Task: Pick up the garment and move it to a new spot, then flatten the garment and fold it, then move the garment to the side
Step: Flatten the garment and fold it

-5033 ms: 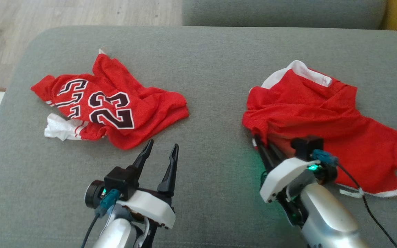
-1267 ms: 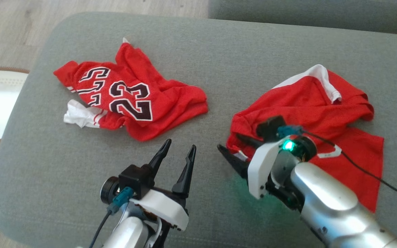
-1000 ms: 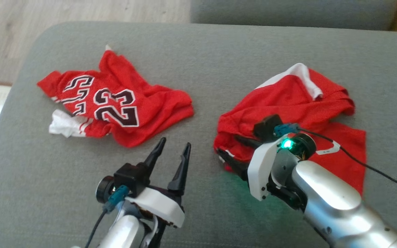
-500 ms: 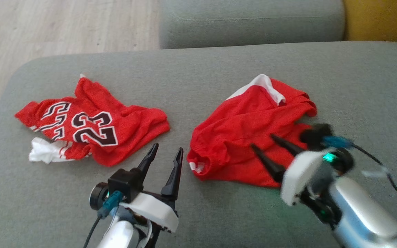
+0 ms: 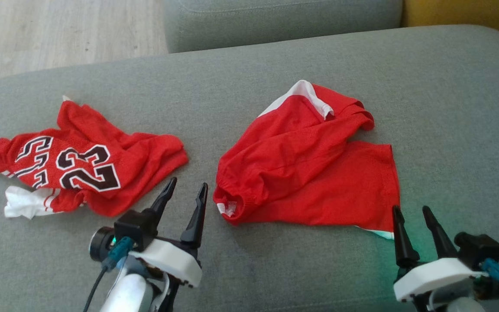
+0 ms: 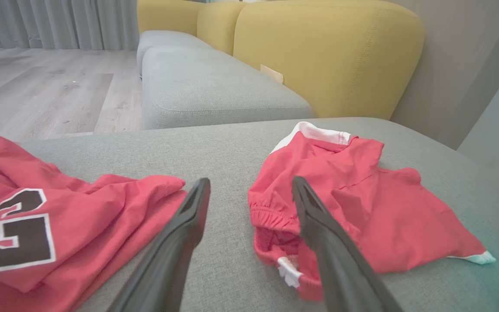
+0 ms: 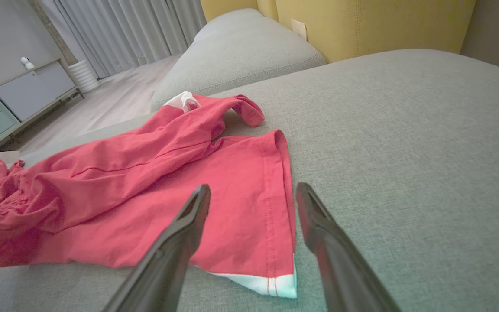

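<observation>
The garment, a pair of red shorts with white trim, lies crumpled on the grey cushion, waistband toward my left gripper. In the left wrist view the shorts lie just right of the fingers. My left gripper hovers open and empty between the shorts and a red number 23 jersey. My right gripper stands open and empty just in front of the shorts' near right hem corner. From the right wrist view, the shorts spread out to the left, their hem between my right gripper's open fingers.
The jersey lies bunched at the cushion's left end, with a white cloth piece beside it. Both garments rest on the grey cushion. A second grey seat and yellow backrest stand behind. Wooden floor is far left.
My right gripper dragged the shorts leftward, let them go and drew back to the lower right. The shorts now lie closer to the jersey. The head camera also shifted.
</observation>
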`<state>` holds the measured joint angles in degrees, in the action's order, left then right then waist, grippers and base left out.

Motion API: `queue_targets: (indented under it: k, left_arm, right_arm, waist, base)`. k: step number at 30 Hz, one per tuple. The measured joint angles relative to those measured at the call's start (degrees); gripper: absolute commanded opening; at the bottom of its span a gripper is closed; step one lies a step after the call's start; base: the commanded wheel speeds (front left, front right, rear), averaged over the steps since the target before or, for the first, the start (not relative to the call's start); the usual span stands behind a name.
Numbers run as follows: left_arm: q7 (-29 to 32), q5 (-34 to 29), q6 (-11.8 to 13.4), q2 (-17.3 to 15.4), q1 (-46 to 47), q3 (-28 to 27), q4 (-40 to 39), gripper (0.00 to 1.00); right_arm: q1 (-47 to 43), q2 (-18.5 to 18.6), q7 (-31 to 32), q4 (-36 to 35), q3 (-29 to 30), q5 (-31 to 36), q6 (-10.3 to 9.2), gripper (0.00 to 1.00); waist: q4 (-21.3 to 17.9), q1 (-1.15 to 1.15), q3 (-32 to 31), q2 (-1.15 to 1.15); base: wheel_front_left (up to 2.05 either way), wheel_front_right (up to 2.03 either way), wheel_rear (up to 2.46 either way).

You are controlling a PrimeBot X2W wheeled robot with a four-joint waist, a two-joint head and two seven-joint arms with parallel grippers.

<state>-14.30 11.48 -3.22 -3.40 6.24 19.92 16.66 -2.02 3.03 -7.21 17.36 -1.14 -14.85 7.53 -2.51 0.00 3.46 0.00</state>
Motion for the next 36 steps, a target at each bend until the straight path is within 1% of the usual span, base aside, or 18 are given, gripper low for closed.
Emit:
queue_targets:
  k: [4,6,8,12,15,18,21,25,29,30,36]
  left_arm:
    - [0.0,-1.6,-1.4,-0.1,0.0,-0.1,0.3,1.00]
    - [0.0,-2.9,-2.2,-0.8,0.1,0.5,0.7,1.00]
    - [0.0,-5.1,-2.9,-2.7,0.5,2.3,1.2,1.00]
    - [0.0,-10.2,-3.8,-7.8,2.5,7.4,2.6,1.00]
    - [0.0,-13.7,-3.9,-11.5,4.8,11.9,4.2,1.00]
    - [0.0,-16.1,-3.9,-13.8,7.4,16.2,5.9,1.00]
    - [0.0,-18.0,-4.3,-14.8,10.1,20.2,8.0,1.00]
    - [0.0,-19.6,-4.3,-15.2,13.8,24.0,10.0,1.00]
    - [0.0,-20.0,-4.2,-15.5,16.4,25.0,11.1,1.00]
    - [0.0,-20.0,-3.8,-15.6,16.7,25.4,11.2,1.00]
    - [0.0,-20.0,-3.2,-16.2,16.9,27.5,11.5,1.00]
  right_arm:
    - [0.2,-0.4,-1.3,0.5,-1.0,-1.7,0.00,1.00]
    - [0.4,-0.4,-1.6,1.0,-1.1,-2.3,0.00,1.00]
    - [0.8,-0.4,-2.1,1.4,-0.8,-2.4,0.00,1.00]
    - [2.1,-0.4,-2.5,1.9,-0.6,-2.4,0.00,1.00]
    - [2.6,-0.4,-2.9,2.5,-0.6,-2.4,0.00,1.00]
    - [2.7,-0.4,-3.0,3.0,-0.8,-3.0,0.00,1.00]
    - [2.7,-0.4,-3.2,3.3,-1.2,-3.3,0.00,1.00]
    - [3.2,-0.4,-3.3,3.6,-1.6,-3.3,0.00,1.00]
    - [4.4,-0.4,-3.4,3.6,-1.6,-3.3,0.00,1.00]
    - [4.4,-0.4,-3.4,3.6,-1.6,-3.3,0.00,1.00]
    - [4.4,-0.4,-3.5,3.7,-1.6,-3.3,0.00,1.00]
  waist:
    - [-0.5,0.00,0.5,0.00]
    - [-0.7,0.00,0.8,0.00]
    - [-0.8,0.00,1.0,0.00]
    - [-0.9,0.00,1.5,0.00]
    - [-0.9,0.00,1.8,0.00]
    - [-1.0,0.00,2.3,0.00]
    - [-1.2,0.00,2.8,0.00]
    - [-1.7,0.00,3.8,0.00]
    - [-2.3,0.00,4.4,0.00]
    - [-2.4,0.00,4.5,0.00]
    - [-2.7,0.00,4.5,0.00]
  base:
    - [0.00,0.00,0.00]
    - [0.00,0.00,0.00]
    - [0.00,0.00,0.00]
    - [0.00,0.00,0.00]
    - [0.00,0.00,0.00]
    - [0.00,0.00,0.00]
    - [0.00,0.00,0.00]
    - [0.00,0.00,0.00]
    - [0.00,0.00,0.00]
    - [0.00,0.00,0.00]
    - [0.00,0.00,0.00]
